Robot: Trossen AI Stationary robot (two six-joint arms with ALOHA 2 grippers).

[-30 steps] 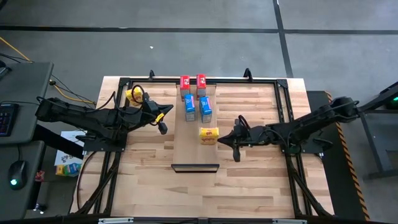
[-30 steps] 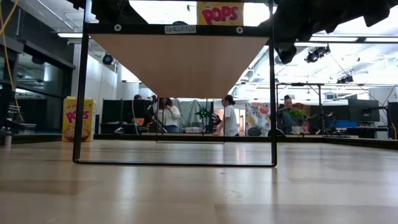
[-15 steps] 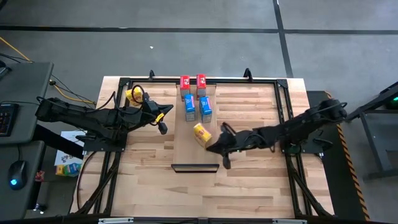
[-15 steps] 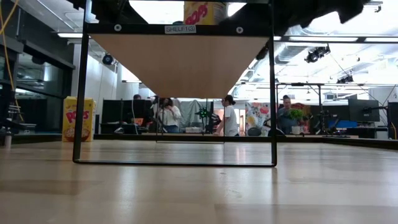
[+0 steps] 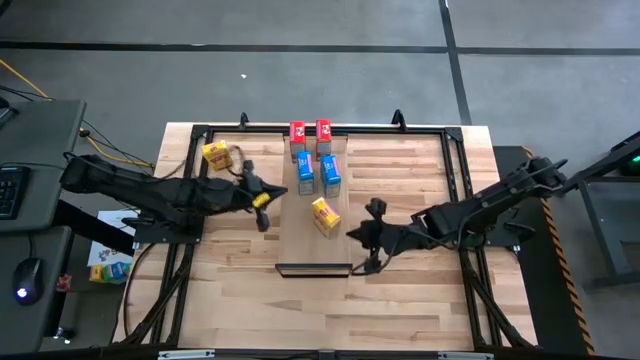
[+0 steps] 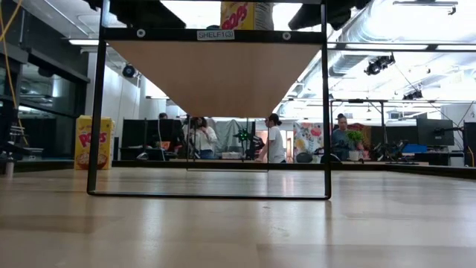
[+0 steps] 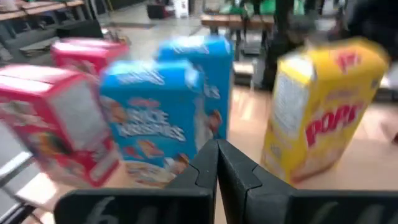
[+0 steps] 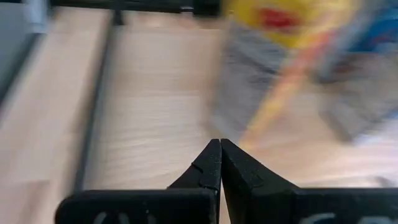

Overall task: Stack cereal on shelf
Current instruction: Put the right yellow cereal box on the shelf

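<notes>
Since the earlier frame the right gripper point(image 5: 368, 250) has drawn back from the yellow box point(image 5: 324, 215), which now stands skewed on the shelf point(image 5: 300, 245) with nothing touching it, and the left gripper point(image 5: 262, 205) has shifted toward the shelf's left edge.

From the high view, two red boxes point(image 5: 310, 132) sit at the top end of the shelf in the upper centre, two blue boxes point(image 5: 318, 172) just below them, and the skewed yellow box lower still, at centre. A second yellow box point(image 5: 217, 155) lies on the tabletop point(image 5: 400, 300) at upper left, off the shelf. The right gripper sits just right of the shelf's dark lip point(image 5: 314, 268).

Seen from the low view, the shelf's underside point(image 6: 216, 74) fills the upper centre, with a yellow box point(image 6: 238, 15) poking above it and another point(image 6: 94, 141) at far left.

Through the left wrist view, that gripper's fingers point(image 7: 217, 168) are pressed together, holding nothing; red, blue and yellow boxes stand beyond.

Through the right wrist view, its fingers point(image 8: 219, 165) are likewise closed tip to tip and empty, with a blurred yellow box point(image 8: 280, 15) at upper right.
</notes>
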